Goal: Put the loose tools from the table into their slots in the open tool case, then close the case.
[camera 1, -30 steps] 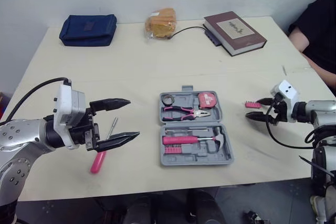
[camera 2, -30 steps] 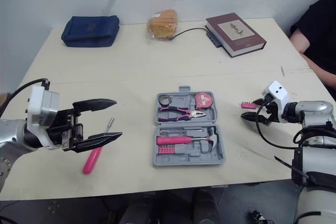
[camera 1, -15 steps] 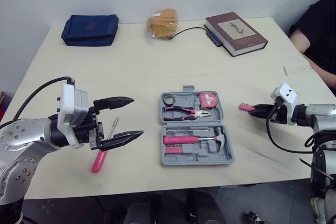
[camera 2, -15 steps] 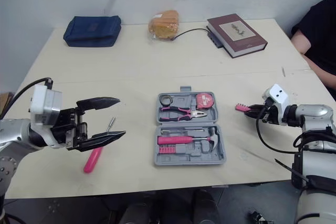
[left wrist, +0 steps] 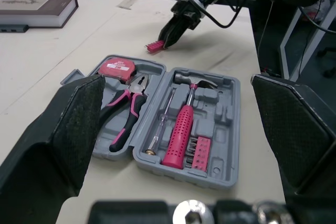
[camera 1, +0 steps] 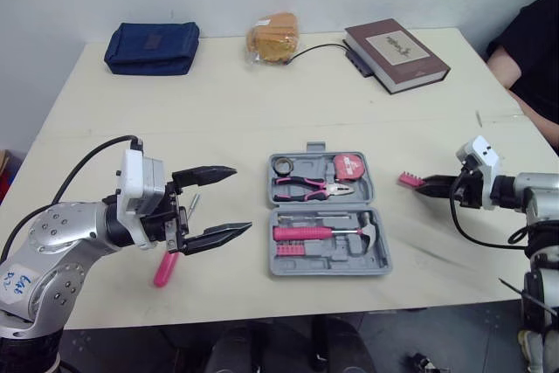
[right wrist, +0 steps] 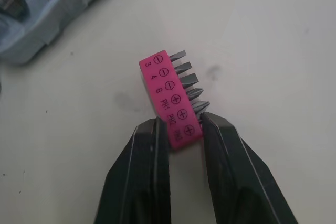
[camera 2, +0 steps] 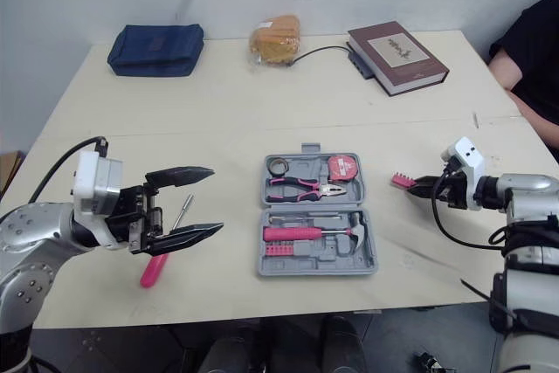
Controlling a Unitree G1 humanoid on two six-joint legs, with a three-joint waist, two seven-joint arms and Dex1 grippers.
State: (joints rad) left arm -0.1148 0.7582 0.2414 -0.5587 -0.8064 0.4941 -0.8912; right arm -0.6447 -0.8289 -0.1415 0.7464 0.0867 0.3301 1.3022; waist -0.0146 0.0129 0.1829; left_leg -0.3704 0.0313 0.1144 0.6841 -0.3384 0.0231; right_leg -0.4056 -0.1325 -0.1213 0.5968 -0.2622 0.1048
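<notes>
Now one bit holder (right wrist: 169, 98) gripped, one screwdriver (camera 2: 154, 268) loose.

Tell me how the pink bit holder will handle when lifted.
The pink bit holder looks like a small rigid strip, probably light. The right gripper pinches one end, so it may pivot. Flat-sided, unlikely to roll.

A navy zipped pouch (camera 1: 151, 48) lay well beyond the left claw (camera 1: 242, 199), out past its outer side. A bread loaf (camera 1: 271, 37) in a clear bag sat just as far out, closer to the left claw's line than to the right claw (camera 1: 428, 186). A black cable (camera 1: 319, 47) ran from beside the loaf to a dark flat device (camera 1: 355, 57) tucked under a brown hardcover book (camera 1: 397, 54), which lay well beyond the right claw and slightly inward. A person (camera 1: 528, 50) in a black sleeve sat beyond that claw's outer side.
</notes>
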